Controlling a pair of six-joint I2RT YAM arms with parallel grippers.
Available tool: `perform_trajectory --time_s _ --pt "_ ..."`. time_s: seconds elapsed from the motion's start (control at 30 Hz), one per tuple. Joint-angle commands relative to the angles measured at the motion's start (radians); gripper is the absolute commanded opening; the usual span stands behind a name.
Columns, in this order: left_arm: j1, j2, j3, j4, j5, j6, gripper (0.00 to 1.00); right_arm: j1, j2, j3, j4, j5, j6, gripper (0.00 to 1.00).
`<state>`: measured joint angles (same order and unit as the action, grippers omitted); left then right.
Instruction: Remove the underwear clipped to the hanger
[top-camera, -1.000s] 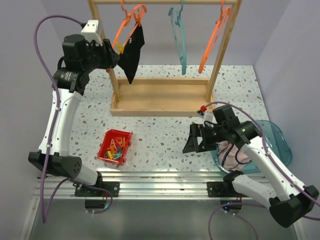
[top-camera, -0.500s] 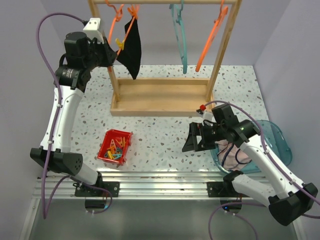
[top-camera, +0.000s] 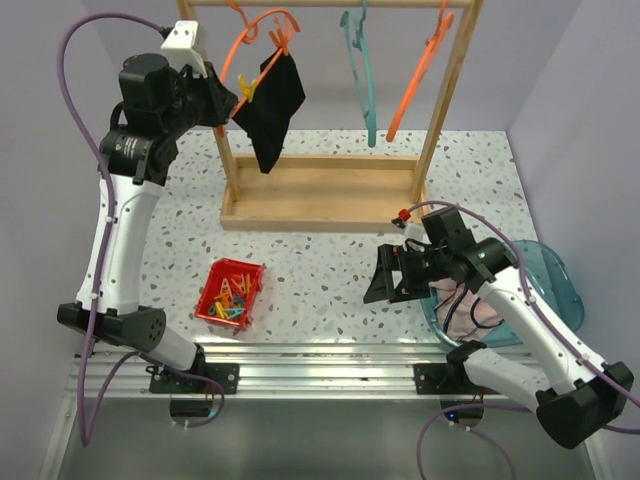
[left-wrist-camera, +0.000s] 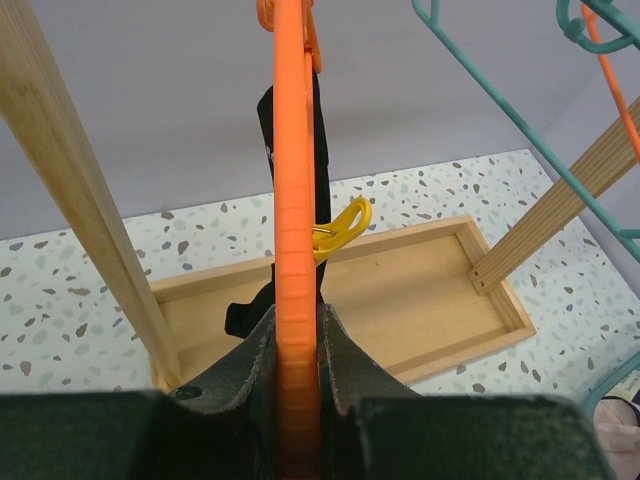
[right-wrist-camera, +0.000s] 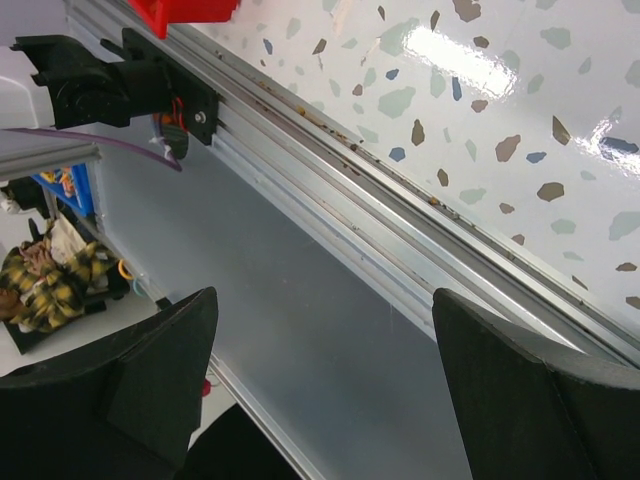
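The black underwear (top-camera: 270, 110) hangs from the leftmost orange hanger (left-wrist-camera: 290, 200) on the wooden rack (top-camera: 320, 195), above the rack's tray. An orange clip (top-camera: 283, 40) holds it at the top and a yellow clip (left-wrist-camera: 345, 222) holds it lower down.

Half a second ago the garment hung narrow and nearly edge-on. Now I see it swung out to the right and spread wider, with the hanger turned and raised a little. My left hand (left-wrist-camera: 296, 335) is closed tight on the hanger's bar, one finger on each side, and it sits higher than it did a second ago.

I judge that the turn presents the clips more openly. Both are still fastened, so this piece is not yet free.

My right hand (right-wrist-camera: 325, 370) is spread wide and holds nothing. It hovers low over the desk (top-camera: 330, 270) just beside the teal basket (top-camera: 560, 290), almost where it was a second ago. Pale pink cloth (top-camera: 490, 312) lies in the basket.

The teal hanger (top-camera: 358, 80) and the right orange hanger (top-camera: 415, 85) carry nothing. The red bin (top-camera: 232, 263) holds loose clips.
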<state>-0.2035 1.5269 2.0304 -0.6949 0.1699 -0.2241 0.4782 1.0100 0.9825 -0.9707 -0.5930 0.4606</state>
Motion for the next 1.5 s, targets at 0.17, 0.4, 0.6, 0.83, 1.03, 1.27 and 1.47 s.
perform_trajectory --time_s 0.17,0.4,0.6,0.83,1.03,1.27,1.47 --pt "-0.007 -0.005 0.134 0.155 -0.013 0.011 0.00 0.003 0.019 0.031 0.036 -0.001 0.009 0.91" --pt "-0.007 0.010 0.197 0.192 -0.010 0.006 0.00 0.005 0.018 0.021 0.046 -0.008 0.024 0.90" --pt "-0.007 0.022 0.214 0.215 0.014 0.000 0.00 0.003 0.021 0.021 0.046 -0.010 0.024 0.90" --pt "-0.008 -0.049 0.124 0.216 0.051 -0.001 0.00 0.005 0.019 0.009 0.050 -0.008 0.026 0.90" --pt "-0.011 -0.236 -0.103 0.213 0.066 0.012 0.00 0.005 0.024 -0.019 0.099 -0.024 0.050 0.90" --pt "-0.025 -0.416 -0.298 0.207 0.126 -0.023 0.00 0.003 0.052 -0.004 0.145 -0.027 0.056 0.91" --pt "-0.025 -0.553 -0.510 0.202 0.186 -0.066 0.00 0.005 0.067 -0.018 0.214 -0.047 0.107 0.92"
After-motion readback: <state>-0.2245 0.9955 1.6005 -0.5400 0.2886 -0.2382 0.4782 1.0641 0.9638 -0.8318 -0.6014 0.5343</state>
